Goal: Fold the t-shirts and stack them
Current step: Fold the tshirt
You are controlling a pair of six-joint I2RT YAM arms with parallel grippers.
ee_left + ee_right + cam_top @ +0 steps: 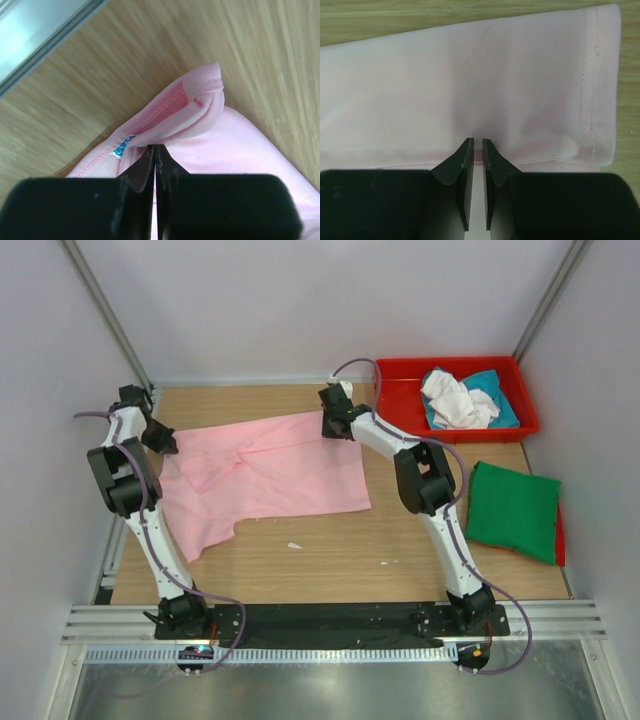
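Item in hand: pink t-shirt (265, 475), spread mostly flat on the desk (330, 550), wrinkled about its middle, with one flap trailing toward the near left.
Left claw (154, 150): fully closed, pinching a stitched edge of the pink t-shirt at its far left corner; the cloth rises in a small fold just beyond the tips.
Right claw (477, 142): closed to a narrow slit on the shirt's edge near its far right hemmed corner; it appears to have the cloth nipped between the tips.
Other shirts: green t-shirt (513, 510) lies folded at the right of the desk; white t-shirt (455, 398) and teal t-shirt (505, 412) lie bunched in the red tray (400, 390).
Step in hand (judged): the first fold of the pink shirt, both far corners secured.
Progress (judged): early; one shirt folded, one under work, two waiting.
Next move calls for: opening both claws to release the corners.
Risk: the thin pinch on the right may slip.
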